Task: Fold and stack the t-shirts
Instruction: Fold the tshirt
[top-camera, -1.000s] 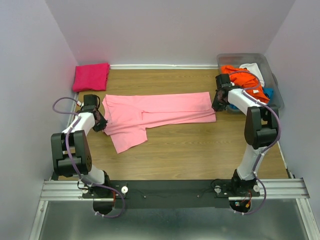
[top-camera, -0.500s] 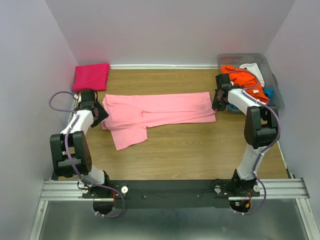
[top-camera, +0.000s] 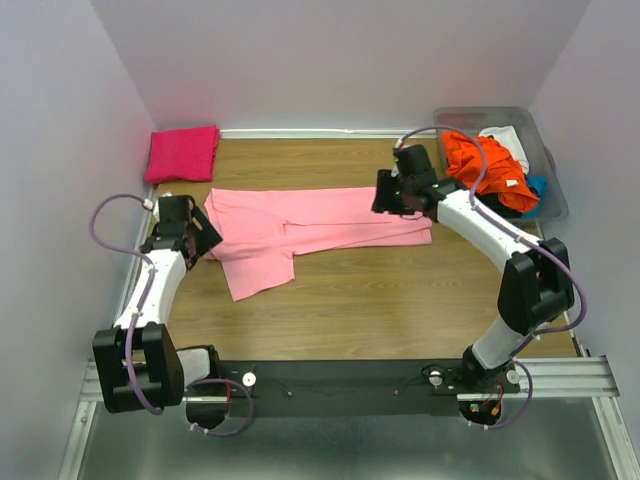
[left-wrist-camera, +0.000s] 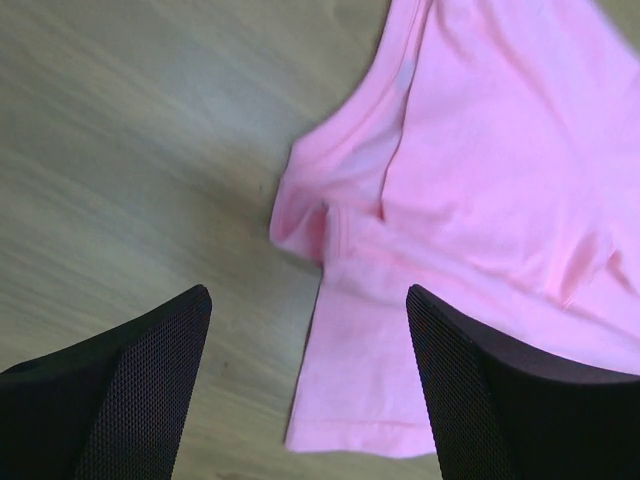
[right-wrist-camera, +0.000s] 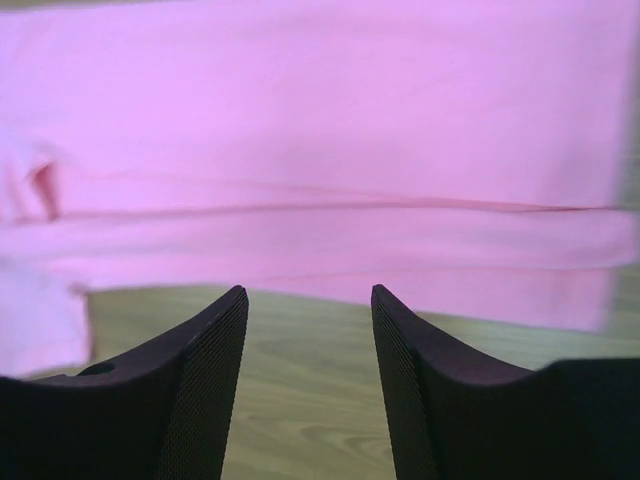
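Observation:
A light pink t-shirt (top-camera: 320, 220) lies flat on the wooden table, folded into a long strip with one sleeve (top-camera: 255, 275) sticking out toward me at its left end. My left gripper (top-camera: 203, 238) hovers open over that left end; in the left wrist view the pink t-shirt (left-wrist-camera: 500, 150) lies below the wide-apart fingers (left-wrist-camera: 130, 390), untouched. My right gripper (top-camera: 383, 197) is open above the strip's far edge, right of centre, and the pink t-shirt (right-wrist-camera: 320, 130) lies just beyond its fingertips (right-wrist-camera: 215, 350). A folded magenta t-shirt (top-camera: 183, 153) rests at the back left.
A clear plastic bin (top-camera: 548, 160) at the back right holds an orange t-shirt (top-camera: 485, 165), a white one (top-camera: 508, 138) and a bit of blue cloth (top-camera: 537, 185). Walls close in on the left, back and right.
Both grippers went from shut to open and let go of the pink t-shirt. The right gripper moved left from the shirt's right end. The left arm's elbow swung back toward me.

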